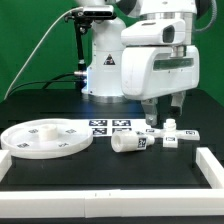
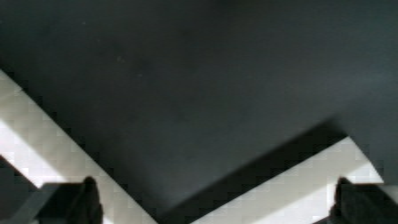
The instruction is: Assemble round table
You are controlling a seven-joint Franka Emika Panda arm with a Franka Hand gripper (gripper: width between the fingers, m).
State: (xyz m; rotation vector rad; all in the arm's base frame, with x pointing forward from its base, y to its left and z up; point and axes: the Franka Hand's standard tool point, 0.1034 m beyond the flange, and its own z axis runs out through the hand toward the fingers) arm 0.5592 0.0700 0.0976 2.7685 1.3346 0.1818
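The round table top, a large flat white rimmed disc with small square tags, lies on the black table at the exterior view's left. The short thick white leg lies on its side near the middle, right of the disc. My gripper hangs open and empty above the table, in front and right of the leg and apart from it. In the wrist view my gripper is open: two dark fingertips stand wide apart with nothing between them. The disc and leg are out of the wrist view.
A small white tagged part stands right of the leg. The marker board lies behind the leg. White border rails frame the table's front and sides; two of them meet in a corner in the wrist view. The robot base stands at the back.
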